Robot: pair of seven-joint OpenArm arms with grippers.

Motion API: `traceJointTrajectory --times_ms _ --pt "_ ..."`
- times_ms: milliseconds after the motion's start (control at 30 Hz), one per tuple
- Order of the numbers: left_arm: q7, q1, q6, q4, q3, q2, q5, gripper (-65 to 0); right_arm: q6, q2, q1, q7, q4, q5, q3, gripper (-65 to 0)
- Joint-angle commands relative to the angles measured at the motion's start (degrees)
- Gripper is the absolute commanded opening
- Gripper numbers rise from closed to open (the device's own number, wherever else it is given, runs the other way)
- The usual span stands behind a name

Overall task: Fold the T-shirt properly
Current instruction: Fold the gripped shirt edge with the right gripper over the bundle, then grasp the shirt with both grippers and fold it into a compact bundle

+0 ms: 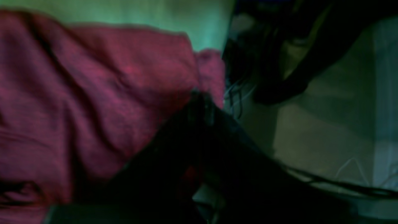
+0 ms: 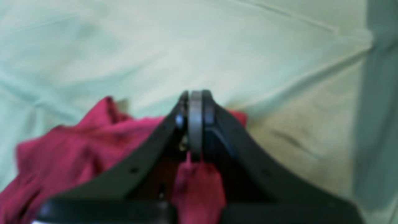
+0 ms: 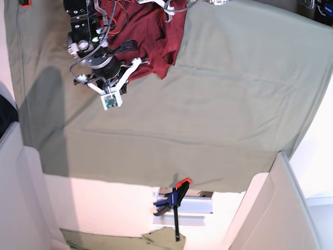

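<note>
Maroon T-shirt [image 3: 151,31] bunched, no clear long axis, olive-green sheet [image 3: 218,94] beneath

T-shirt [image 3: 148,31]: maroon, thin knit, plain, unprinted. Bunched and heavily creased, not laid flat. Located at far edge of green-covered surface in base view, upper left of centre. Closed jaws over the fabric in both wrist views.

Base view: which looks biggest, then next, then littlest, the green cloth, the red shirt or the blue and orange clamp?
1. Green cloth: it covers nearly the whole table.
2. Red shirt: a bunched heap at the top edge, partly hidden by the arms.
3. Clamp: smallest, though it may sit nearer the camera.
</note>
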State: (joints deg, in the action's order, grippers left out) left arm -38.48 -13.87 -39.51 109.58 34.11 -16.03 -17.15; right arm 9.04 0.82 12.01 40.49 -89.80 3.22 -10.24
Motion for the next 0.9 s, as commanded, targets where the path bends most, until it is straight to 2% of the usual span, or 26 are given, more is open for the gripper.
traceJointTrajectory --times_ms 0,100,267,333,400,500,700,867 --pt "1.4 0.8 -0.5 -0.4 0.1 0.4 -1.0 -65.0 -0.1 0.2 2.7 -1.4 1.2 0.0 0.0 -65.0" --pt "3.5 1.7 -0.5 -3.5 0.1 0.5 0.4 -65.0 -0.1 0.2 6.6 -1.6 7.0 0.0 0.0 -65.0" --pt "6.8 2.6 -0.5 -6.2 0.0 0.5 7.5 -65.0 0.0 0.1 9.5 -1.5 12.7 0.0 0.0 -65.0" --pt "6.8 4.1 1.3 -6.8 0.0 0.3 11.8 -65.0 0.0 0.1 9.4 -1.5 13.2 0.0 0.0 -65.0" --pt "6.9 6.2 4.5 -7.5 -0.1 -0.3 14.0 -65.0 -0.1 0.0 9.2 -1.4 13.2 0.0 0.0 -65.0" --pt "7.0 9.4 6.8 -8.4 -0.1 -2.3 14.2 -65.0 -0.1 0.0 9.1 -1.1 13.2 -0.1 0.0 -65.0" --pt "7.0 13.0 7.0 -12.3 -0.1 -5.7 15.6 -65.0 -0.1 -0.1 9.2 -1.0 13.2 0.0 0.0 -65.0" --pt "7.1 15.1 7.0 -14.8 -0.1 -9.2 15.5 -65.0 -0.1 -2.0 9.2 -1.3 13.2 -0.2 0.0 -65.0"
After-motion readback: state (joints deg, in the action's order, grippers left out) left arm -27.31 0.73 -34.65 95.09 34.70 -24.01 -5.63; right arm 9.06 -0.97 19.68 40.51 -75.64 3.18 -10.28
